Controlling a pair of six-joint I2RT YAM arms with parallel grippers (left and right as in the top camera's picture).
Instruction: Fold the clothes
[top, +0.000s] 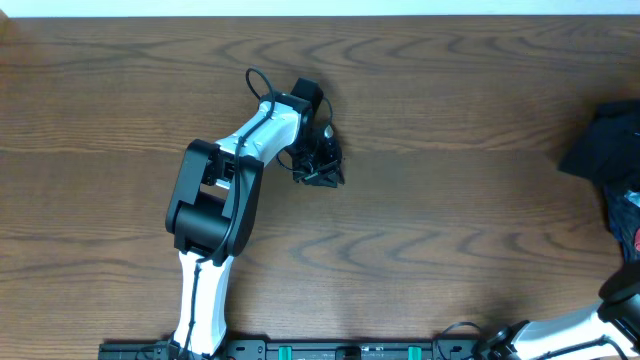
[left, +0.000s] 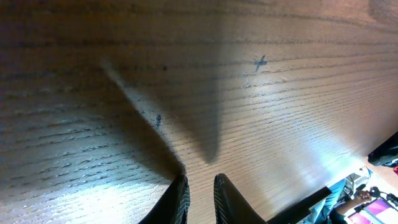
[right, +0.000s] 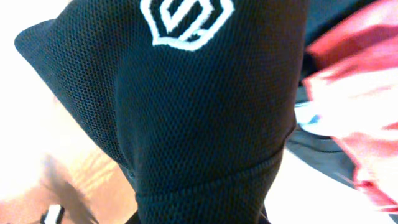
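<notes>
The black top (top: 600, 143) is held up in my right gripper above the table's far right edge. In the right wrist view its black mesh fabric (right: 205, 124) fills the frame, with a white logo (right: 186, 22) at the top. It rises from my right gripper's jaws and hides the fingers, which seem shut on it. The right gripper is outside the overhead view; only its arm (top: 570, 328) shows at the bottom right. My left gripper (top: 322, 170) hovers over bare wood at the table's middle, far from the top. Its fingers (left: 199, 186) are nearly together and empty.
A dark blue bundle with red and pale patches (top: 628, 220) lies just in front of the black top at the right edge, and shows behind the fabric in the right wrist view (right: 360, 81). The wooden table (top: 450, 220) spreads between the arms.
</notes>
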